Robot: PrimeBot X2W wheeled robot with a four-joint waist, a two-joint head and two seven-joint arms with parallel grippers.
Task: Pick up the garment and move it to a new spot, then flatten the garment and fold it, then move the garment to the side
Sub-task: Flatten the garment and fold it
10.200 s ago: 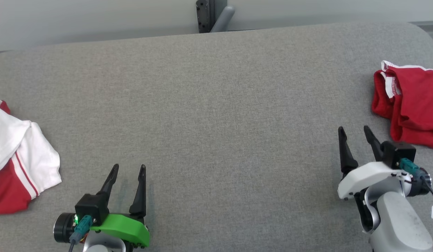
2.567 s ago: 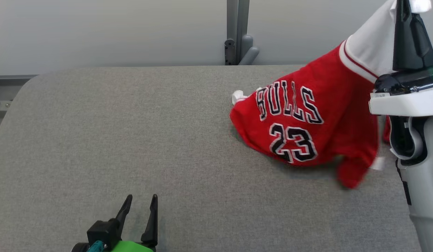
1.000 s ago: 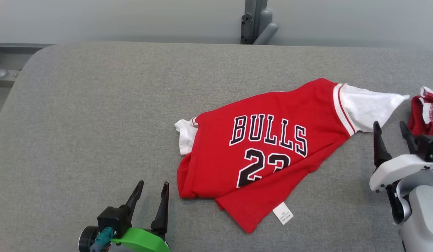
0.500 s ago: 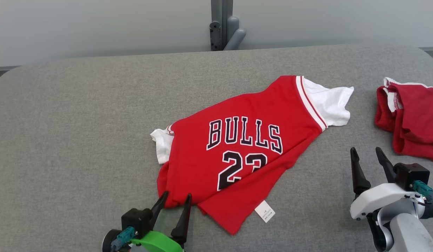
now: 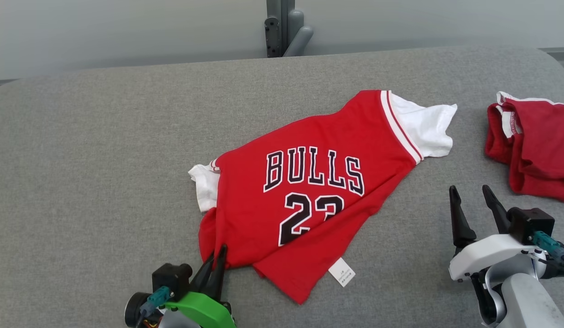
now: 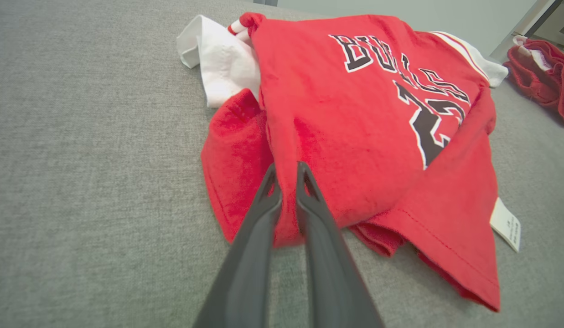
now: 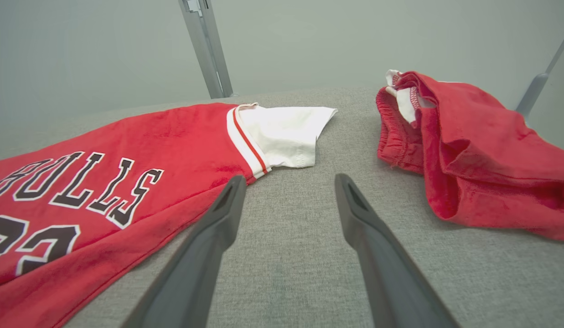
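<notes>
Red knit jersey with white sleeves (image 5: 309, 191): crumpled at centre of grey fabric table (image 5: 104, 136). Soft, light, limp; likely to drape and bunch. Left gripper (image 5: 219, 259) pinched on near-left hem fold; right gripper (image 5: 468, 191) spread wide, empty. Best held at hem corners.

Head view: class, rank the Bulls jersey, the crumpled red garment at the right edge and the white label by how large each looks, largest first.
Largest: Bulls jersey, clearly.
Next: crumpled red garment, though the picture's edge cuts it off, so its full size is unsure.
Smallest: white label, by far.
</notes>
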